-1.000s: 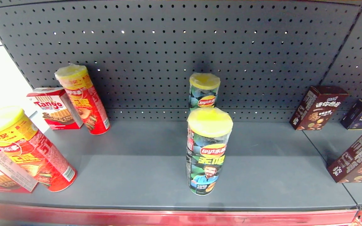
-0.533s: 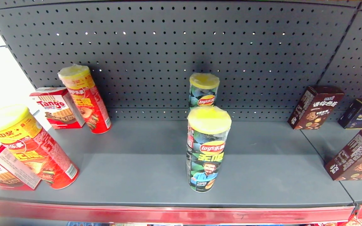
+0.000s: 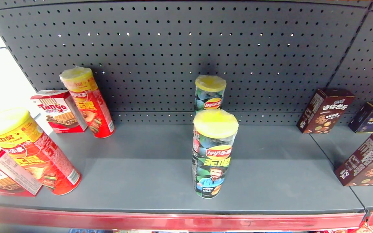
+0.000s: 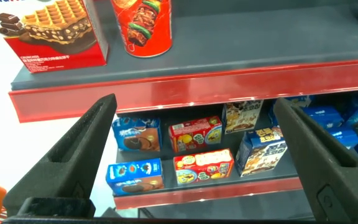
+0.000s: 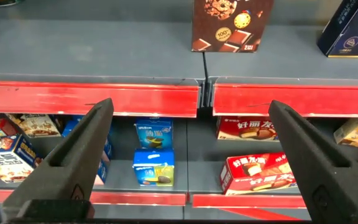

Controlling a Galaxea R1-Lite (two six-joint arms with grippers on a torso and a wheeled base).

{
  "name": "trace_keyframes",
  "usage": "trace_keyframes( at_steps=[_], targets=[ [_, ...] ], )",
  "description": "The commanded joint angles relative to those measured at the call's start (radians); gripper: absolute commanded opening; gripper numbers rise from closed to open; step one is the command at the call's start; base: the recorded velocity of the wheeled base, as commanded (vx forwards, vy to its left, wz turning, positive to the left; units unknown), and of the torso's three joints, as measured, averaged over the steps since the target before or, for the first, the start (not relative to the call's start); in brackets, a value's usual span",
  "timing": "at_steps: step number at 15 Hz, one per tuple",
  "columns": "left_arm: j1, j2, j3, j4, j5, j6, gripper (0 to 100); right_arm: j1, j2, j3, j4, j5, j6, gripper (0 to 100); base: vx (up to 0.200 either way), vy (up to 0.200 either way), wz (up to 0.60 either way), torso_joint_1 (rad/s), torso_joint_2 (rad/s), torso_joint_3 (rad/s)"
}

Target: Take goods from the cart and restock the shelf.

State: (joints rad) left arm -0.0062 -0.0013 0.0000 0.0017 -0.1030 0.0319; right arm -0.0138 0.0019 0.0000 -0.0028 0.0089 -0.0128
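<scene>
My left gripper (image 4: 194,106) is spread wide and empty. Beyond it, well apart, a red cylindrical crisp tube (image 4: 143,28) and a red cardboard wafer box (image 4: 51,31) stand on the grey metal shelf with a red front edge (image 4: 260,43). My right gripper (image 5: 191,107) is likewise agape and empty, facing a dark brown cardboard biscuit box (image 5: 229,25) on that shelf, also apart.
</scene>
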Motion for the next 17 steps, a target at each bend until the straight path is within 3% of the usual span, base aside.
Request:
trace_keyframes(
  at_steps=[1, 17],
  targets=[
    [0.0, 0.001, 0.0, 0.0, -0.001, 0.0, 100, 0.0, 0.0, 0.0, 0.0, 0.0, -0.001, 100, 0.0, 0.0, 0.0, 0.0, 0.0, 0.0],
    [0.0, 0.001, 0.0, 0.0, 0.0, -0.001, 100, 0.0, 0.0, 0.0, 0.0, 0.0, 0.004, 100, 0.0, 0.0, 0.0, 0.0, 0.0, 0.0]
  ],
)
